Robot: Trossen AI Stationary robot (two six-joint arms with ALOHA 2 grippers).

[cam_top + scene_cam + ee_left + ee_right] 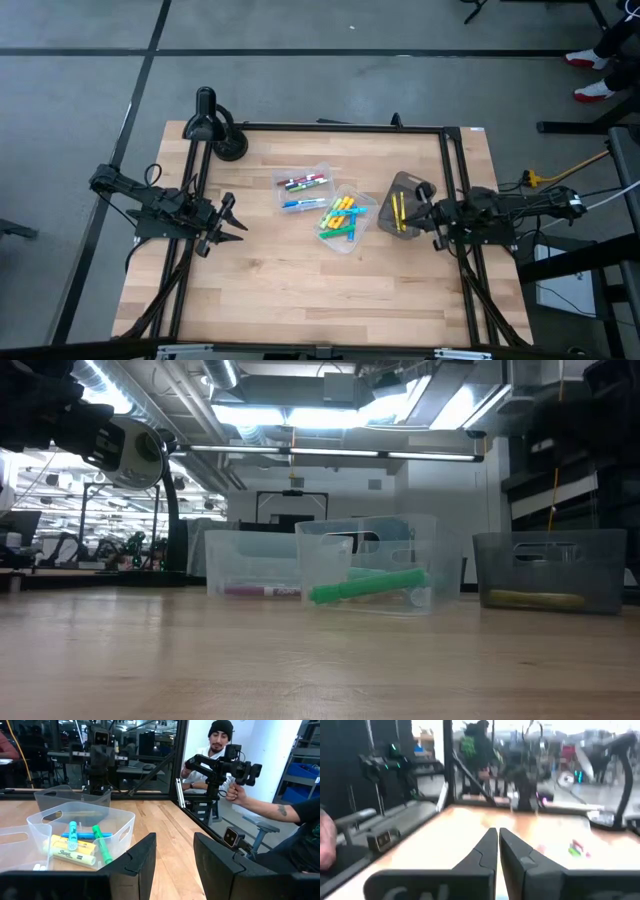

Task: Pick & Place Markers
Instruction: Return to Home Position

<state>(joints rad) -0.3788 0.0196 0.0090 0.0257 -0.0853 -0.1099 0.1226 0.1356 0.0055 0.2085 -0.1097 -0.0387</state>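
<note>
The sorting looks finished, and the step in hand is the retreat to rest. I see no marker loose on the wooden table (pixel 300 290).

The left gripper (pixel 228 222) hangs empty at 9 o'clock from the trays, well apart from them, with its fingers spread. The right gripper (pixel 424 210) has its fingers nearly together and holds nothing. It sits just beside the dark bin (pixel 405 183), on the bin's 3 o'clock side. I judge its next move to be a withdrawal toward 3 o'clock without knocking the bin wall.

- **Containers:** there are two clear trays and one dark bin.
- **Back tray (pixel 322 168):** about four markers (pixel 303 184), in red, green, dark and blue.
- **Second tray (pixel 368 199):** this one sits at 4 o'clock from the back tray and holds roughly seven markers, in yellow, green, blue and orange. They overlap too much for a sure count.
- **Dark bin:** two yellow markers (pixel 399 210).
</note>
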